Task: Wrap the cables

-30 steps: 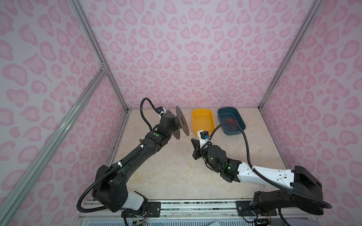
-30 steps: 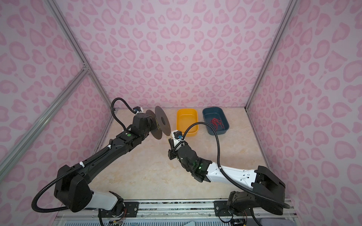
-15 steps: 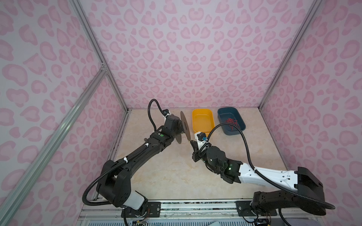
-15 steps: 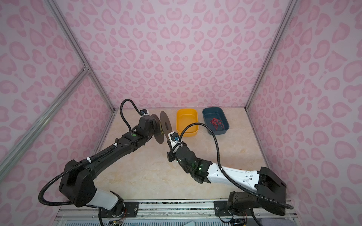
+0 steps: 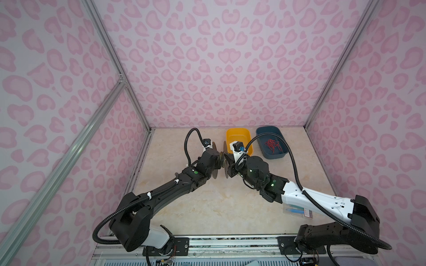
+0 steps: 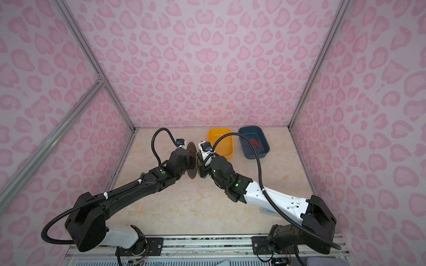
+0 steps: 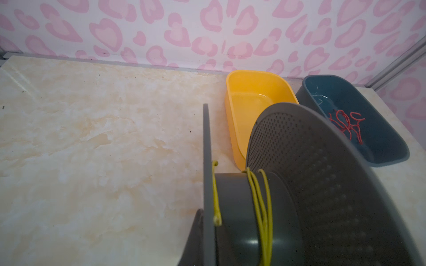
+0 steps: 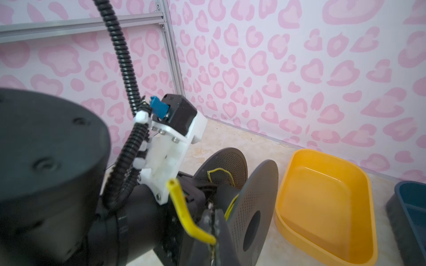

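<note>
Jaws clamping a grey perforated plastic spool, the left gripper has brought it above the middle of the worktop to the right gripper, closed on the partly wound thin yellow wire, so winding can resume.

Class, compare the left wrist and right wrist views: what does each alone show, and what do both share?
Only the left wrist view: the red wires in the blue bin. Only the right wrist view: the right gripper pinching the yellow wire near its free end, and the left arm's wrist camera. Both: grey spool with wire on its hub, yellow bin, blue bin.
</note>
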Action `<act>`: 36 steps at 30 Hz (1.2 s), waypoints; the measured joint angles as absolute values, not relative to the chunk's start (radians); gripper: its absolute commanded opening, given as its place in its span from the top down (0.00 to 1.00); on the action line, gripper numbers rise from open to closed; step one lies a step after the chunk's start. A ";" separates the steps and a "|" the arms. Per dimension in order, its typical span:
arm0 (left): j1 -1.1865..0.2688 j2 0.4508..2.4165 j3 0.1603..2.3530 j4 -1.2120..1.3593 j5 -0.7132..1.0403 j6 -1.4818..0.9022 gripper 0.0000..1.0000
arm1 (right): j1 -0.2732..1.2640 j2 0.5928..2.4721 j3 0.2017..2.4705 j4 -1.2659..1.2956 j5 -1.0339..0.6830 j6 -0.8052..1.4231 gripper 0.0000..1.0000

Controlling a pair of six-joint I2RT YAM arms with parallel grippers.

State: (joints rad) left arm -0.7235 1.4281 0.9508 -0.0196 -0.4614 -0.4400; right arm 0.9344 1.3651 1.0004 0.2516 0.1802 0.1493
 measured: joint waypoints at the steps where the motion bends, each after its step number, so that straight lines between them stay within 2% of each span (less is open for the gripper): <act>1: -0.736 1.421 0.937 -0.015 -0.472 -0.427 0.96 | 0.924 1.371 1.007 0.244 0.166 0.150 1.00; 10: -0.822 1.367 0.835 0.065 -0.545 -0.332 0.96 | 0.814 1.404 1.025 0.215 0.024 0.208 1.00; 21: -0.910 1.366 0.811 0.107 -0.645 -0.226 0.96 | 0.656 1.466 1.021 0.231 -0.163 0.347 1.00; 36: -0.966 1.397 0.810 0.153 -0.688 -0.270 0.97 | 0.460 1.592 0.954 0.539 -0.579 0.751 1.00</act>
